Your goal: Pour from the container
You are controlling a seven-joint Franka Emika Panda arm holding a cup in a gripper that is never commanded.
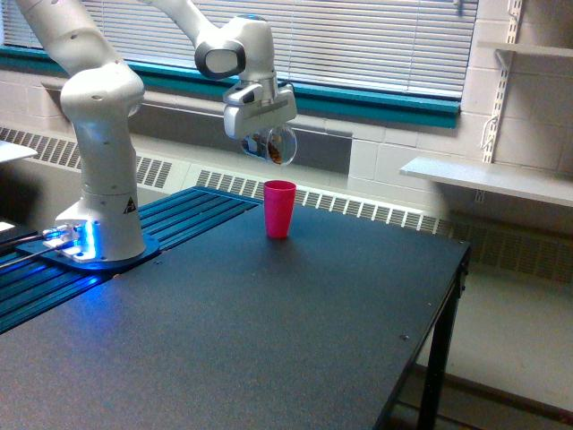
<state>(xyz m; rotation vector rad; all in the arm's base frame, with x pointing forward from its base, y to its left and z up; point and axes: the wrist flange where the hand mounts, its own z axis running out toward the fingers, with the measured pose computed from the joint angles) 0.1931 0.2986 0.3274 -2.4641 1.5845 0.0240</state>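
My gripper [266, 141] hangs above the table, shut on the clear plastic container [277, 145]. The container is tipped well over on its side, with its mouth toward the exterior view's right and brown granules lying against its lower wall near the rim. Below it and slightly to the exterior view's right, an opaque pink cup [279, 209] stands upright on the black table [269, 331]. No stream of granules shows between the two.
The arm's white base [97, 237] sits on blue slats at the exterior view's left. Behind the table run a radiator grille and a window with blinds. A white shelf [488, 179] juts out at the exterior view's right, past the table's edge.
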